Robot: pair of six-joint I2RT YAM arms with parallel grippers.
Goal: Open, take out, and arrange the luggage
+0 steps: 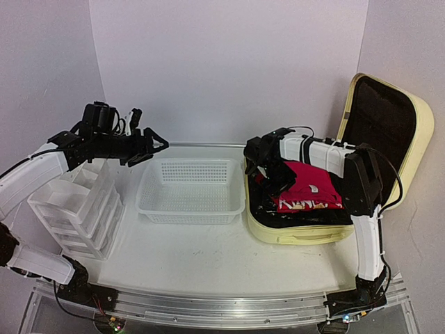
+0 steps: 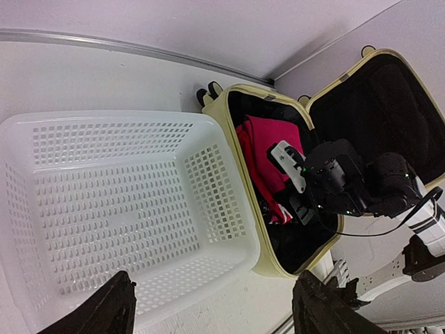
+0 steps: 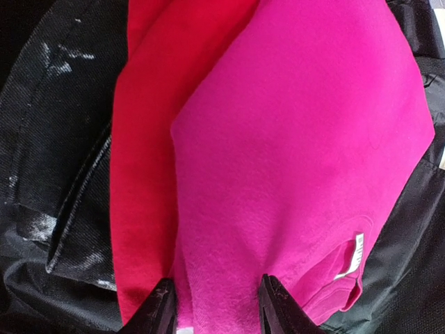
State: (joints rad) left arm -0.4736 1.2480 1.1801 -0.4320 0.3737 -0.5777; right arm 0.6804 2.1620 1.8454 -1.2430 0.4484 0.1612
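Right jaws over luggage point(image 1: 292, 236), wheels point(image 2: 208, 92) rearward

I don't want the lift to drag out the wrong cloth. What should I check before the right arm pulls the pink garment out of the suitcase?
1. Luggage open, lid raised clear of the contents: ok.
2. Right gripper down on the pink garment, a finger on each side of its fold: ok.
3. Jaws closed firmly on the cloth: cannot tell.
4. Red garment free of the fingers: cannot tell; one finger sits right where the two cloths meet.
5. Basket holding nothing: ok.
6. Left gripper open and holding nothing, above the basket: ok.
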